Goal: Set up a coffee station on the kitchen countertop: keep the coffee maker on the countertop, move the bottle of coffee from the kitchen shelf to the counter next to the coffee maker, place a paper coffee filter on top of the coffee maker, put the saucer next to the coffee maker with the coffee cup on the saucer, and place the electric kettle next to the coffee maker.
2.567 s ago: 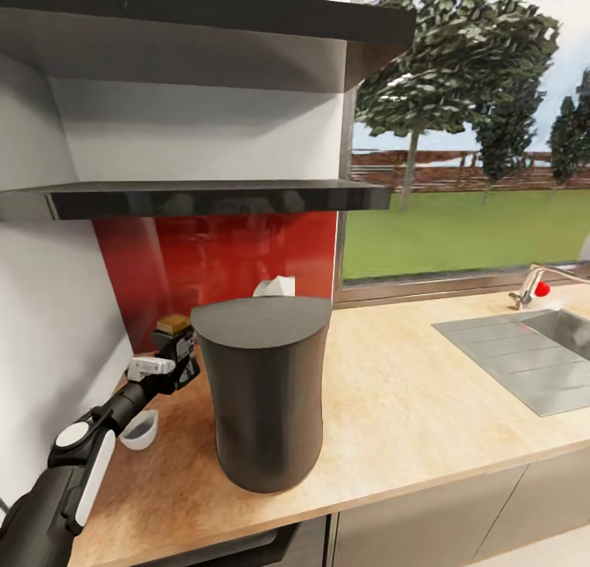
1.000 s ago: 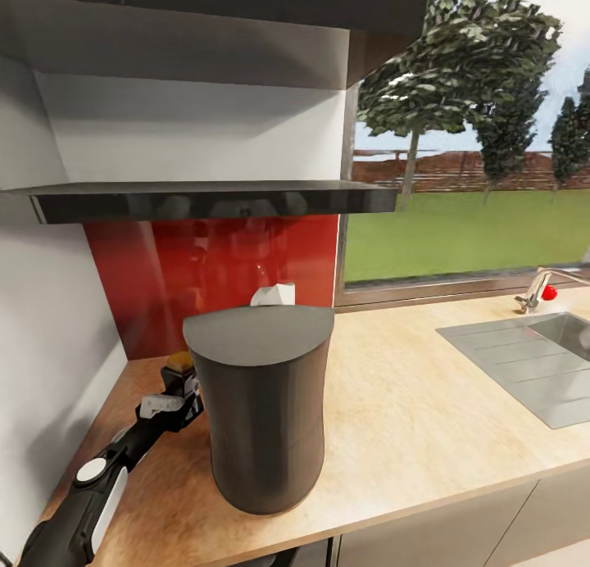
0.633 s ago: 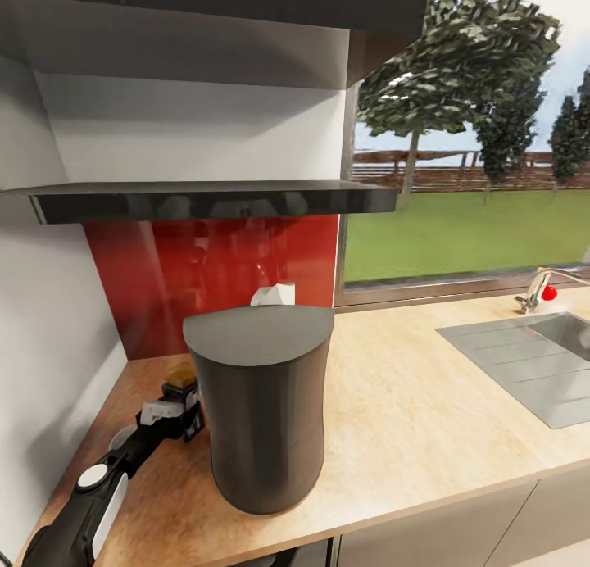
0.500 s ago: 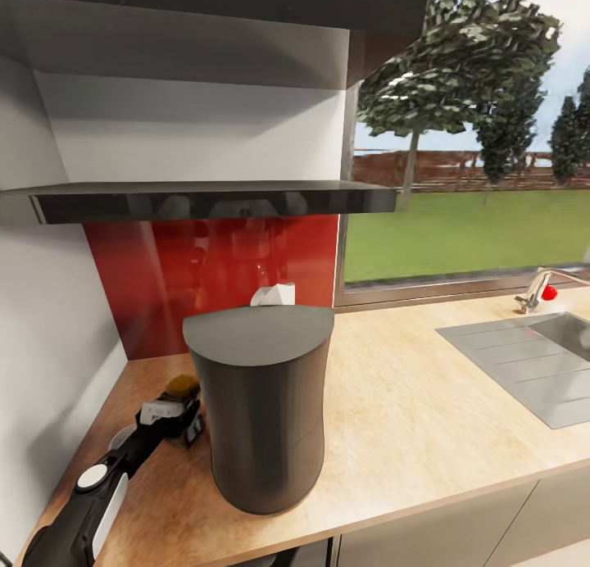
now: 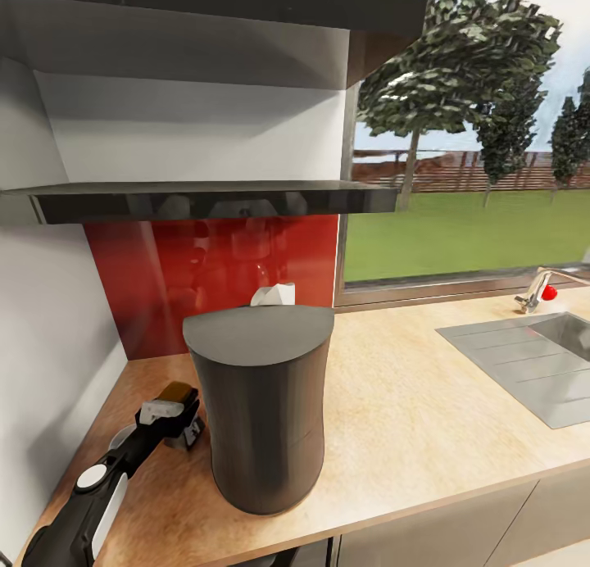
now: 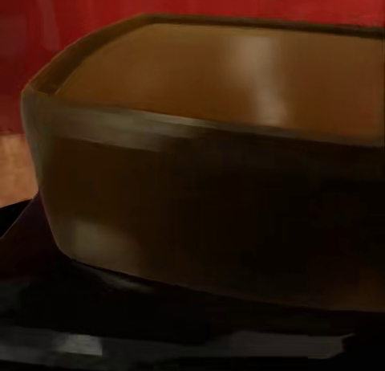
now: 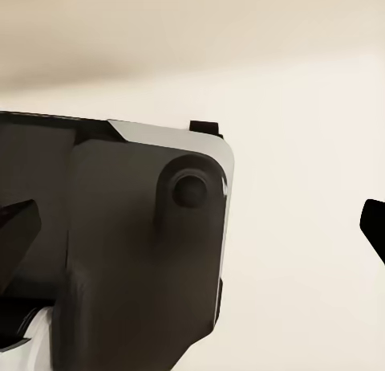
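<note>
The coffee maker stands near the front edge of the countertop. It is a tall dark-grey body with a matte surface, narrower at the waist, and its flat top is cut straight on one side. The countertop is light wood with a fine grain.

The left gripper is low over the counter, just beside the coffee maker on its left side, and it is closed on the bottle of coffee. In the head view only the yellow-brown top of the bottle shows above the black fingers. In the left wrist view the bottle is very close: a brown, glossy, rounded-square form with soft highlights. Whether the bottle touches the counter I cannot tell.

Behind the left arm a white rounded piece lies on the counter – prob. the saucer or cup, but it is mostly hidden.

The right wrist view gives two dark finger tips at opp. edges of the frame, wide apart, so the right gripper is open, with a dark robot part and a pale wall behind.

Behind the coffee maker there is a glossy red backsplash and a small white thing. The dark shelf hangs above – smooth and reflective. A steel sink is at the right.
</note>
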